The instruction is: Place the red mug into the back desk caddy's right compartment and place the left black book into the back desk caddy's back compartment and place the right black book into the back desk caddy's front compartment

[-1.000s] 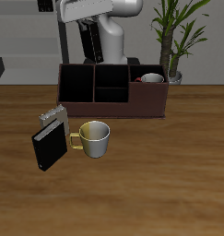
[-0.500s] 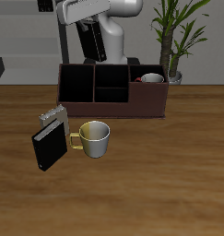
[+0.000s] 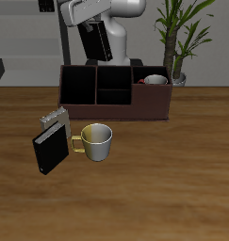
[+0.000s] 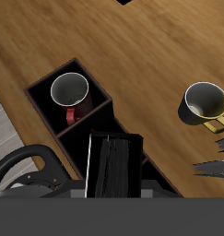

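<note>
Wooden table (image 3: 172, 188); potted plant (image 3: 177, 33) behind; pale wall.

The back desk caddy (image 3: 114, 94), low and reddish-brown, is the landmark. The red mug (image 3: 155, 81) stands upright in its right compartment (image 4: 71, 97), white inside showing. One black book (image 3: 92, 40) hangs tilted above the caddy's black-walled sections. The other black book (image 3: 51, 149) stands before the caddy, well apart.

Even, soft light, sharp renders.
You get short dark shadows beside the mug (image 3: 95, 141) and book (image 3: 51, 149) on the table (image 3: 172, 179); no glare or blur in either view.
</note>
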Available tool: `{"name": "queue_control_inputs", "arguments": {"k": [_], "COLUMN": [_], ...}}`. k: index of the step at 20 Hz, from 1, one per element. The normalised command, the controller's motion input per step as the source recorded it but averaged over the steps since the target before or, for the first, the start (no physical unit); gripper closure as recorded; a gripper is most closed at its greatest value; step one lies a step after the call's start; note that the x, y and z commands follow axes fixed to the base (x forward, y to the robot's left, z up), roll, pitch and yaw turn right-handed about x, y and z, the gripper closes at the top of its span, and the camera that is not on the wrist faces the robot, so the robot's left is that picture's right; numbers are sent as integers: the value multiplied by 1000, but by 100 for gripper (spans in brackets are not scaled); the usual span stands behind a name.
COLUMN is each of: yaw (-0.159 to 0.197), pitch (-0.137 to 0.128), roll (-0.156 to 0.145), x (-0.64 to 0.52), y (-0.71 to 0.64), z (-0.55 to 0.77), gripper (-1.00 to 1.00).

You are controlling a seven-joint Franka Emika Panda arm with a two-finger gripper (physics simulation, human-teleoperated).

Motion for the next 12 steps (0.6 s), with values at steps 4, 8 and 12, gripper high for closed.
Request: {"name": "queue_control_inputs", "arguments": {"k": [4,8,12], "yaw": [169,101,113], "pitch": [-15,10,41], "roll": [29,31,30], "x": [-48,-21,4], "y": [179,136,144], "z": [54,49,-118], "gripper": [100,100,100]}}
